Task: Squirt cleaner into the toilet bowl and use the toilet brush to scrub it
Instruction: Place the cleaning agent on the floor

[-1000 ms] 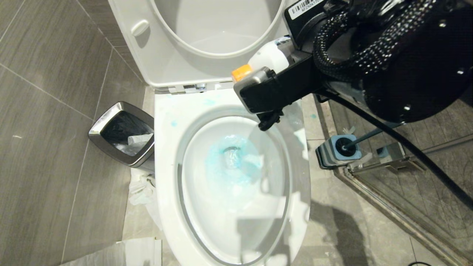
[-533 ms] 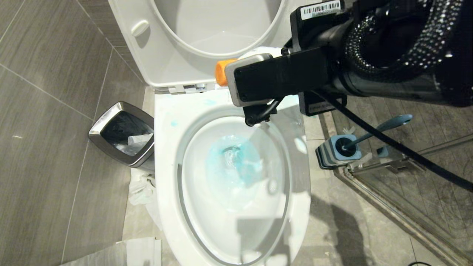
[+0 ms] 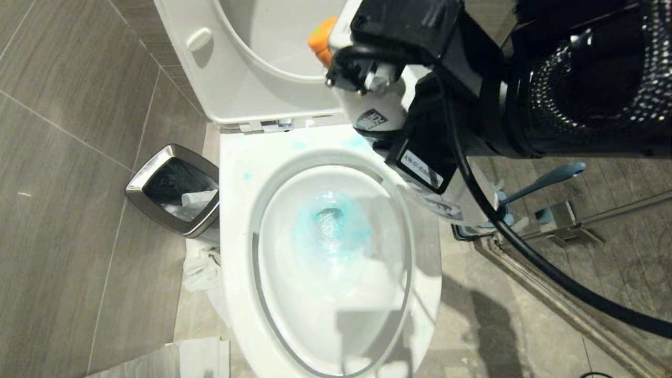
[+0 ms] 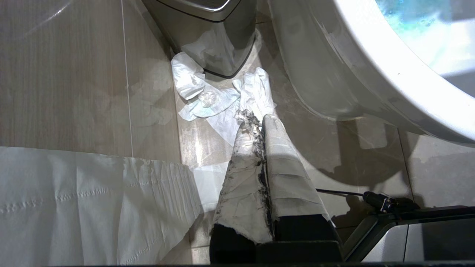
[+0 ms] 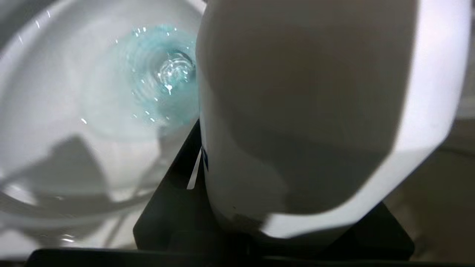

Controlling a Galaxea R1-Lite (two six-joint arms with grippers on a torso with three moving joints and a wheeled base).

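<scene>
A: Grey tiled bathroom floor (image 3: pixel 68 157), toilet bowl (image 3: pixel 331 252) with blue cleaner (image 3: pixel 331 226) pooled at the drain.

B: Right pincer (image 3: pixel 367 68) grips the white cleaner bottle (image 3: pixel 375 107) above the back rim; left pincer (image 4: pixel 259 126) is closed, parked low. Park the bottle upright, then grab the toilet brush (image 3: pixel 546 178) beside the bowl.

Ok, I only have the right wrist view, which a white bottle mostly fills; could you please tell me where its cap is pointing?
Observer: The right gripper holds the white bottle with its orange cap towards the raised lid, not over the water.
Operator: Thanks. Where is the toilet brush?
Observer: The toilet brush stands on the floor to the right of the toilet bowl, its handle showing past the arm; no gripper touches it.
Operator: And the other arm?
Observer: The left gripper is shut and empty, low beside the bowl, pointing at crumpled tissue near the waste bin.
</scene>
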